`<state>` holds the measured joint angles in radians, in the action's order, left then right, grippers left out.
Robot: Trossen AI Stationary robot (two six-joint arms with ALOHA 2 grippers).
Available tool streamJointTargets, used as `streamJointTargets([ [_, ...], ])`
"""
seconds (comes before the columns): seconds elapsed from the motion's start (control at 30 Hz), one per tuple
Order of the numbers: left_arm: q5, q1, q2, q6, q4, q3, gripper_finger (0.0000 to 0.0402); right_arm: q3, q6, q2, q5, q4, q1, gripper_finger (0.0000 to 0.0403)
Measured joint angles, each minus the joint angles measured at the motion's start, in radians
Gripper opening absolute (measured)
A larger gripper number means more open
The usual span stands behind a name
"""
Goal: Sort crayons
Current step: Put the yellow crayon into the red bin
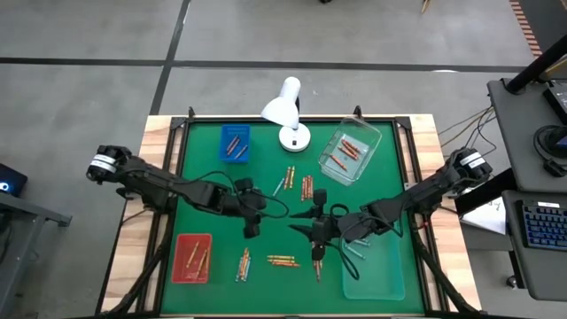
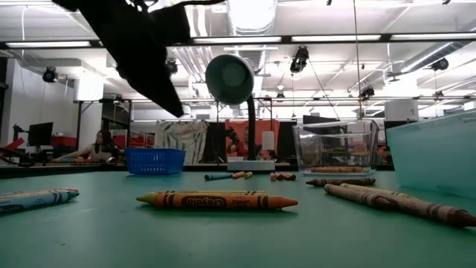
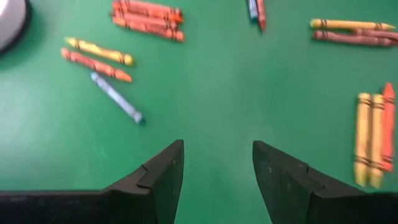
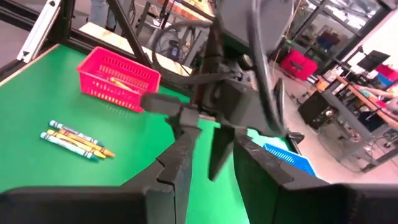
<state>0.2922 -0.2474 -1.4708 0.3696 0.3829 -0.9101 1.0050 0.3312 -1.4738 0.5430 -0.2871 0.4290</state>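
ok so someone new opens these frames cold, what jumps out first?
Probably the two dark arms meeting mid-table, the left pincer and the right pincer both open over the green mat, holding nothing. Next, the white lamp at the far edge. Then the loose crayons in small clusters across the mat, ringed by the blue tray, the red tray and a clear and a teal-green bin.

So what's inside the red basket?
The red basket holds a few crayons, orange-brown and yellowish, lying along it. The right wrist view shows some through its mesh wall; anything beneath them is hidden.
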Motion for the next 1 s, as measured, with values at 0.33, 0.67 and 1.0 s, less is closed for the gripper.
streamJointTargets([
  [0.33,-0.087,-0.067,0.001,0.447,0.207,-0.088,0.0174,0.001,0.027,0.014,0.0,0.061,0.0,0.0107],
  [0.67,-0.109,-0.208,0.001,0.816,0.2,-0.088,0.0174,0.001,-0.11,0.078,0.0,0.263,0.005,0.0107],
  [1.0,-0.08,-0.302,-0.024,1.017,0.007,-0.087,0.0174,0.0,-0.166,0.074,-0.003,0.277,0.013,0.0107],
])
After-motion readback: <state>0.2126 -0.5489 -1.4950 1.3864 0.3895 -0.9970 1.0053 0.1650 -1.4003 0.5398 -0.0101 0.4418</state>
